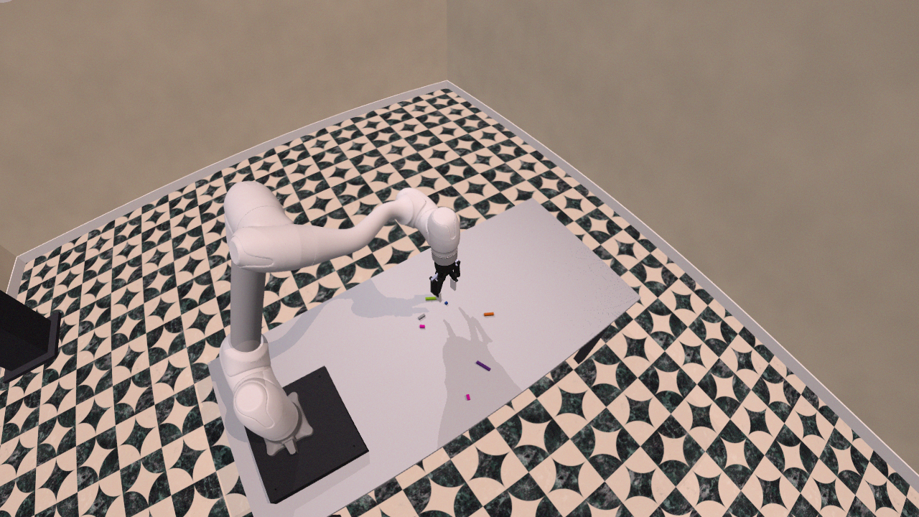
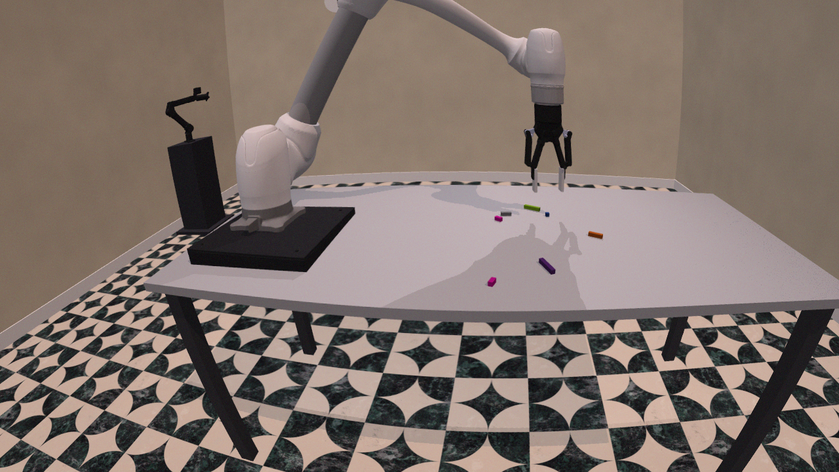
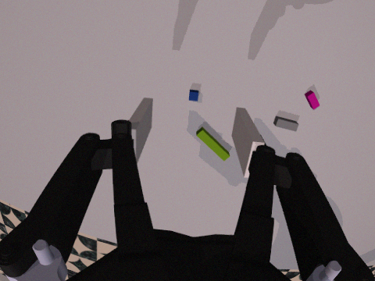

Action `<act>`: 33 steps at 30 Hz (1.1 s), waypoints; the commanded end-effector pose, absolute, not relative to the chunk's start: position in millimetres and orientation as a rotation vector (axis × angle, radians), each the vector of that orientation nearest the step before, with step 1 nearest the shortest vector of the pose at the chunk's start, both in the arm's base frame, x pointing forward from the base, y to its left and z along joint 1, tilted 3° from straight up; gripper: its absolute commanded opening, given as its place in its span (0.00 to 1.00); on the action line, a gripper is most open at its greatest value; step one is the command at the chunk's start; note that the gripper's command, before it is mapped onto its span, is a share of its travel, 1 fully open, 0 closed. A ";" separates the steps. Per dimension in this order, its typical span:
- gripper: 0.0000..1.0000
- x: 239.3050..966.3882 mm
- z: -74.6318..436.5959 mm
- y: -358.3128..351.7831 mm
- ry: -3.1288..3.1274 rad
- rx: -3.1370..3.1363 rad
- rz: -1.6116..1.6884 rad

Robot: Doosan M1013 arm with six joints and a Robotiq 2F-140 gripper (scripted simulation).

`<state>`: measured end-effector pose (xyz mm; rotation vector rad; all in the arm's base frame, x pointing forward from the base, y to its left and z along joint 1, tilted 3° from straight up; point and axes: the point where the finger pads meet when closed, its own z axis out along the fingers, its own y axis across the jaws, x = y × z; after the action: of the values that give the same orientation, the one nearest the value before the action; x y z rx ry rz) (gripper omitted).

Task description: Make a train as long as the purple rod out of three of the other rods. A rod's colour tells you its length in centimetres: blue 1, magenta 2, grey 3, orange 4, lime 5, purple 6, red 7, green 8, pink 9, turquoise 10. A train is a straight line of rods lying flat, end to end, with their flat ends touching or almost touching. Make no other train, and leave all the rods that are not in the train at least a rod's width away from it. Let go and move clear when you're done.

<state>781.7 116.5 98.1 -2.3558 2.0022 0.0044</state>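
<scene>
My gripper is partly open and empty, above the table near the lime rod and the blue rod. A grey rod lies close to one magenta rod. The orange rod lies apart. The purple rod lies nearer the front edge, with another magenta rod beyond its left side in the exterior view. No rods form a train.
The grey-white table bears the rods. The arm stands on a black base plate at one end. A black pedestal with a small dark arm stands beyond the table.
</scene>
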 end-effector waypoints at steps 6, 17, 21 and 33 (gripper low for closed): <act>0.23 781.7 98.3 116.6 2.002 -2.356 0.004; 0.23 781.7 98.3 116.6 2.002 -2.356 0.004; 0.23 781.7 98.3 116.6 2.002 -2.356 0.004; 0.23 781.7 97.2 116.6 2.002 -2.356 0.004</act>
<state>781.7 116.6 97.5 -2.3558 2.0022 0.0045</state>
